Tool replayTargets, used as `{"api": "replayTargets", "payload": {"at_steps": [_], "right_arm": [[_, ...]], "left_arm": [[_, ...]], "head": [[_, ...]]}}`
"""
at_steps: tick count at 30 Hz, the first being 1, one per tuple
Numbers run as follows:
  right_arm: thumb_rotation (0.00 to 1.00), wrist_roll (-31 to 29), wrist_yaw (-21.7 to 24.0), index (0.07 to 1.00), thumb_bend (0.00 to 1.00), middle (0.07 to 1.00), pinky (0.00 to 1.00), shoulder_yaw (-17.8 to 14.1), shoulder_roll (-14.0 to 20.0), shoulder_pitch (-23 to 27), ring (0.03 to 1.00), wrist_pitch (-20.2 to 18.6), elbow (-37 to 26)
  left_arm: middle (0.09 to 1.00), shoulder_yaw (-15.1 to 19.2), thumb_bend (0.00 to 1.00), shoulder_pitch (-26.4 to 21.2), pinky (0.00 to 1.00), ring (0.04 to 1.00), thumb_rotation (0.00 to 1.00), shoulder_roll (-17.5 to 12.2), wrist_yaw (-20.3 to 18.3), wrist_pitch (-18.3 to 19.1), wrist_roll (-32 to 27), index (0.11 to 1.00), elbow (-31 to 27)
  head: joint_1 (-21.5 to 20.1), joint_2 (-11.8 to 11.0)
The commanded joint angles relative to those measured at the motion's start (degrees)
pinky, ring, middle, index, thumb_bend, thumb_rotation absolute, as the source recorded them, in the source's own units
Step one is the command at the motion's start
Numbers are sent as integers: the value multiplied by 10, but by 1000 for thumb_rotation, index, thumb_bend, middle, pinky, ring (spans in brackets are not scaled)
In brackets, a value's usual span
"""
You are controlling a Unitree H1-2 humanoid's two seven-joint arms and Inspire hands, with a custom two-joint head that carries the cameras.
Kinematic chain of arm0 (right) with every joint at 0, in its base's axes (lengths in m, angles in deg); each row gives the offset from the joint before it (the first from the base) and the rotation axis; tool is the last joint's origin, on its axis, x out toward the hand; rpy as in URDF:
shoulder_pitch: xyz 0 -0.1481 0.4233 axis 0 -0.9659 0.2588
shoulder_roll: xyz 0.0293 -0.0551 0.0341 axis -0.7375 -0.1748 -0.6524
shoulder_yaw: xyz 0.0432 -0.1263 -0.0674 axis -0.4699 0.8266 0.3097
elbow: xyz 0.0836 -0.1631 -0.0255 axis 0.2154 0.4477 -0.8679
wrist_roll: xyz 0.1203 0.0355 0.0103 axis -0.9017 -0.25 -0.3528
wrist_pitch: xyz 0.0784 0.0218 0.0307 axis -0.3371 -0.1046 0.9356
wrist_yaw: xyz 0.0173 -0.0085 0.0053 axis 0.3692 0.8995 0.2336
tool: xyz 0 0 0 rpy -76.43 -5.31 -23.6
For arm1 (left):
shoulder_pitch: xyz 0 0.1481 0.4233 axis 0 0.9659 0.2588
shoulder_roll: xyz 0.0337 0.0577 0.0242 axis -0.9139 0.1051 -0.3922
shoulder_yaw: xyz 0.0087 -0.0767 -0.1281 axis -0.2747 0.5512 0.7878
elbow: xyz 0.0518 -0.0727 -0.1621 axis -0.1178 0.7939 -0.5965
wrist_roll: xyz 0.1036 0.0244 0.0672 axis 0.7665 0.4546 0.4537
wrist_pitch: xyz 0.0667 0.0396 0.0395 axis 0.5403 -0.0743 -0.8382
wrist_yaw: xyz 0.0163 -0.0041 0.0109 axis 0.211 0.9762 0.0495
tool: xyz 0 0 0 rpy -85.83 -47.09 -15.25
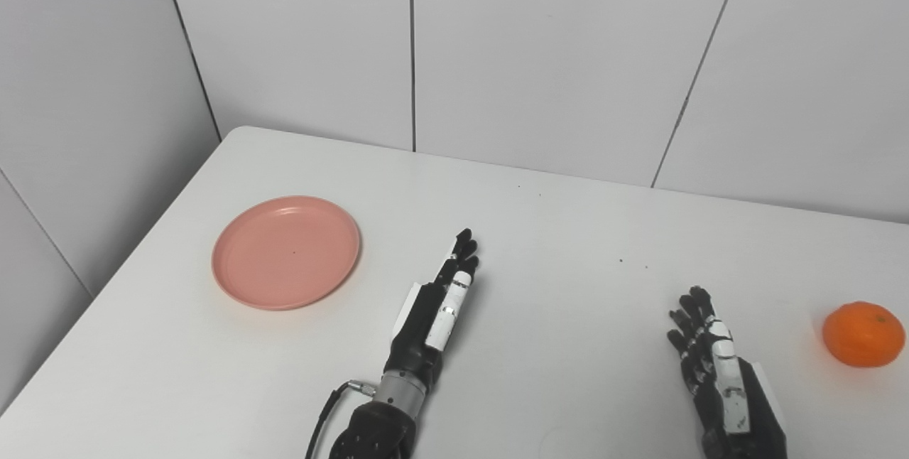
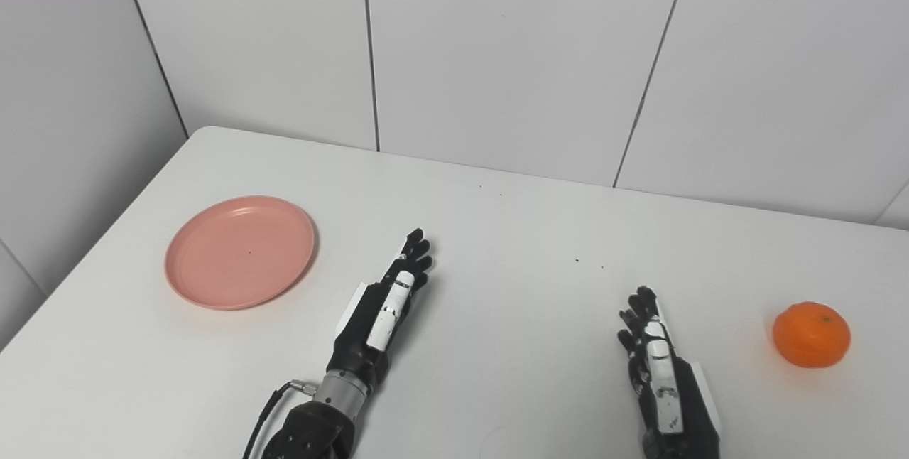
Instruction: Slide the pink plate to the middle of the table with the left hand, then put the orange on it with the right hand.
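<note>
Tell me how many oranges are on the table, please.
1. The orange lies near the right edge of the table, to the right of the right hand and apart from it. Nothing in view could hide another.

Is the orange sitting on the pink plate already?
No, the orange lies on the bare table by the right hand, far from the empty pink plate.

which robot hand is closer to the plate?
The left robot hand: it lies just right of the pink plate, fingers extended. The right robot hand sits far across the table, beside the orange.
</note>
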Motion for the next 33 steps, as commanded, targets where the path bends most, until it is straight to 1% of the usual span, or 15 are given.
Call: {"api": "replayTargets", "payload": {"at_steps": [1,4,7,11,14,19,21,26,29,33], "right_arm": [[1000,6,2,1000,321,1000,1000,2,-3,10,1000,37,-10],[1000,14,-1,1000,325,1000,1000,4,-6,9,1000,42,-8],[1000,10,0,1000,327,1000,1000,3,-8,8,1000,36,-9],[1000,-2,4,1000,293,1000,1000,0,-8,8,1000,33,-8],[1000,7,2,1000,294,1000,1000,2,-5,8,1000,37,-8],[1000,13,1,1000,283,1000,1000,3,-4,8,1000,34,-9],[1000,14,-2,1000,282,1000,1000,2,-6,8,1000,30,-11],[1000,6,-1,1000,294,1000,1000,1,-7,11,1000,26,-8],[1000,4,0,1000,301,1000,1000,0,-7,11,1000,27,-7],[1000,1,2,1000,295,1000,1000,0,-6,13,1000,32,-2]], "left_arm": [[995,-7,333,-11,977,981,1000,1,-14,9,-1,995,-12],[997,-5,333,-12,982,984,1000,-3,-18,6,-6,998,-15],[1000,-3,330,-14,989,986,1000,-7,-22,0,-11,1000,-19],[998,-3,341,-15,975,985,1000,-11,-22,-6,-3,993,-31],[999,-1,358,-16,977,985,1000,-12,-25,-2,-8,992,-49],[1000,3,386,-21,991,988,1000,-18,-32,17,-13,991,-86],[1000,6,414,-26,995,993,1000,-23,-35,30,-16,998,-107],[1000,15,443,-37,1000,995,1000,-35,-42,54,-17,1000,-141],[999,25,428,-45,986,985,1000,-41,-43,69,-24,992,-161],[993,40,435,-58,980,978,1000,-53,-46,93,-29,988,-171]], "head": [[-5,-4],[-8,-9],[4,-10],[11,-9],[13,-9],[21,-10],[22,-9],[23,-11],[26,-13],[29,-13]]}}
